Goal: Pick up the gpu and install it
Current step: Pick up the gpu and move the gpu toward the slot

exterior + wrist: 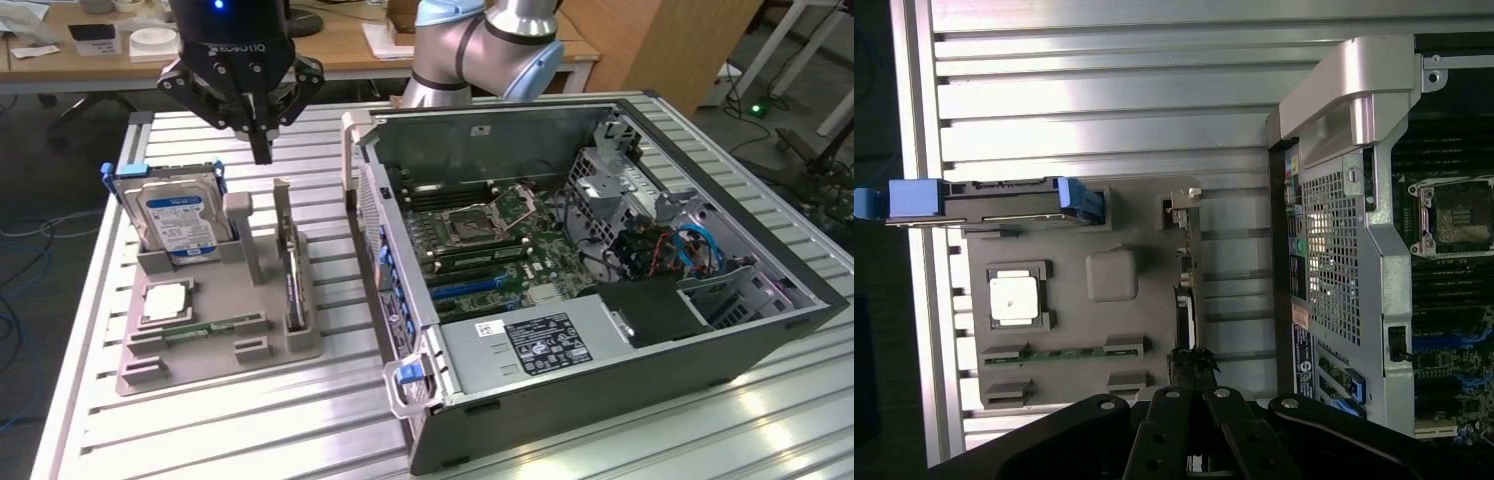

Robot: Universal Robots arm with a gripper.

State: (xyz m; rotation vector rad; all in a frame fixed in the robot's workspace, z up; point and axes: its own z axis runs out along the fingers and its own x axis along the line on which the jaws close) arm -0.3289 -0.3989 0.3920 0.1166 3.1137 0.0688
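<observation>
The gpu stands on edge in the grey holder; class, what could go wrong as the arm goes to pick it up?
1. The gripper hovers shut above the gpu; lowered like that, it might strike the card's thin top edge.
2. The hard drive stands close by in the same holder; a misaligned descent could knock it.

Gripper [1192, 368]: you see its black fingers pressed together, the tips lined up over one end of the gpu.
Gpu [1187, 285]: you look down on its thin edge; it stands in a slot of the grey holder, on the side nearest the computer case.
Grey holder [1069, 320]: lies on the ribbed metal table [1104, 100].
Hard drive [1004, 190]: stands on edge in the holder, with blue tabs at both ends.
Processor chip [1014, 298]: lies flat in a square pocket, between the hard drive and the memory stick.
Memory stick [1064, 351]: stands on edge in its groove.
Computer case [1344, 250]: you find it open, just beside the holder.
</observation>
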